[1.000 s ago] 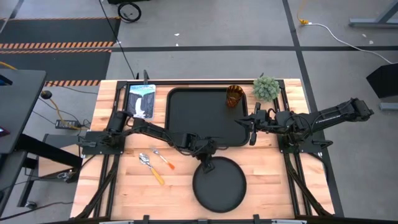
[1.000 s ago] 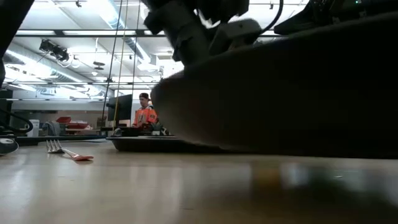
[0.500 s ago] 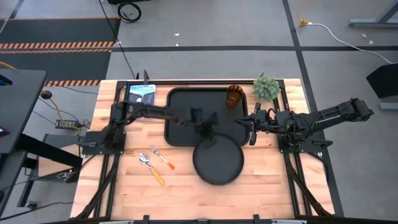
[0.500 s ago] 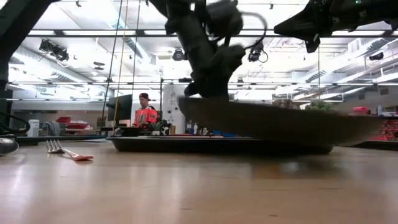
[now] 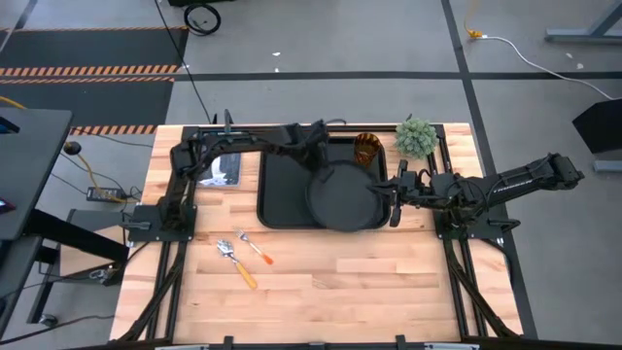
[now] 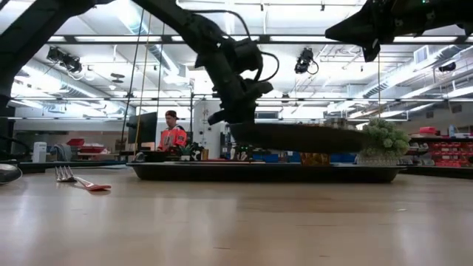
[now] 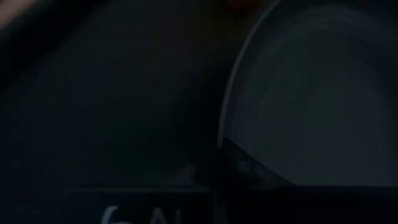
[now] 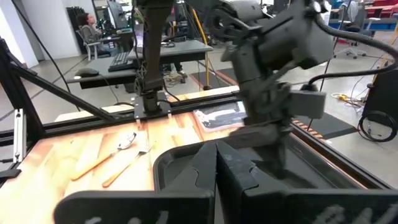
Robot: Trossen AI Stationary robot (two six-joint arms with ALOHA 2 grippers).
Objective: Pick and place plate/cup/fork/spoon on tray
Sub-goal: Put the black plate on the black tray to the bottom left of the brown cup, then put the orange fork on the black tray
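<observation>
Left gripper [image 5: 313, 156]: pinched on the plate's rim at its far-left edge, so the dish hangs out level from my fingers
Plate [image 5: 342, 194]: over the right half of the tray, held clear above its floor in the low view; I carry it flat so it can go down without tipping
Tray [image 5: 277, 190]: far side of the bench, centre; its left half is bare, room for the cutlery I judge
Cup [image 5: 366, 150]: standing at the tray's far right corner, just beyond the plate, so I must lower without nudging it
Fork [image 5: 255, 246]: on the bench, left of centre near the front, just beside the spoon [image 5: 233, 262], both well apart from the tray and not yet fetched
Right gripper [image 5: 396, 197]: waiting at the tray's right edge, just off the plate; fingers, I cannot tell
Plant [image 5: 416, 137]: far right corner of the bench, out of the way
</observation>
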